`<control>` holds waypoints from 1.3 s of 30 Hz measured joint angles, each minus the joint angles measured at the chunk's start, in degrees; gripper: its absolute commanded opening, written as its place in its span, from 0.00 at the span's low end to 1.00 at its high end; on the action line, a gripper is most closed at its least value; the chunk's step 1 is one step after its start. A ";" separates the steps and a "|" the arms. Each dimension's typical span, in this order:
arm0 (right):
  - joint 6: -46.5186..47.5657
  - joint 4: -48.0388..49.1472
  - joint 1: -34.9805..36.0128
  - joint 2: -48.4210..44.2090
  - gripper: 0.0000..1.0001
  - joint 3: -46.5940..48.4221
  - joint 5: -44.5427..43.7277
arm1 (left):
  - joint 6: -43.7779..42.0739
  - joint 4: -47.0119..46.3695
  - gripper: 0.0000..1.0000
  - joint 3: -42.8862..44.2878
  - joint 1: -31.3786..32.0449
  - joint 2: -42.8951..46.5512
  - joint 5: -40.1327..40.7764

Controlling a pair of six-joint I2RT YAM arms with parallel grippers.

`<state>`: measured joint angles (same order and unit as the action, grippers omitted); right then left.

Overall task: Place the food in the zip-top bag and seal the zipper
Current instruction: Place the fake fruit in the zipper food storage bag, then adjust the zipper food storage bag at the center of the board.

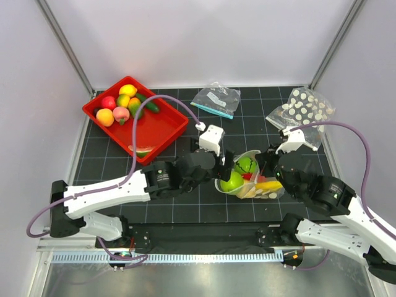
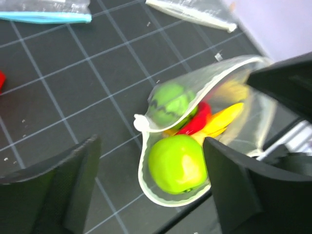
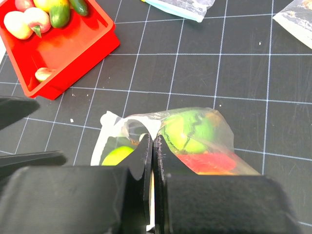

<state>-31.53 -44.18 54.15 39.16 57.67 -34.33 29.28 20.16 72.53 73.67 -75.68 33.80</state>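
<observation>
Two hands: left hand spread; right hand pinching clear floppy dotted plastic bag. Film likely slippery; grip zipper rim.

2 white arms with black joints, each carrying 1 looping purple cable.

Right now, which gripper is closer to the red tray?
Left. The left gripper is just right of the red tray; the right gripper lies farther right, pinching the zip-top bag.

No readable text, white label on clear bag illegible
</observation>
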 measured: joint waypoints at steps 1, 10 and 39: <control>-0.02 -0.04 0.00 0.17 0.01 0.00 0.00 | -0.07 0.74 0.82 0.00 -0.15 -0.63 0.04; -0.07 -0.04 0.00 1.11 0.01 0.31 0.46 | -1.73 3.67 0.65 0.33 -2.91 -9.75 -1.03; 2.60 -0.96 0.00 16.31 0.64 3.93 11.45 | -0.17 10.56 0.00 6.43 -14.34 -2.99 -3.85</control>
<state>-28.93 -45.15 54.15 55.46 61.60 -22.87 29.10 30.72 78.96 59.33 -78.67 29.95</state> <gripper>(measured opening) 0.637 0.014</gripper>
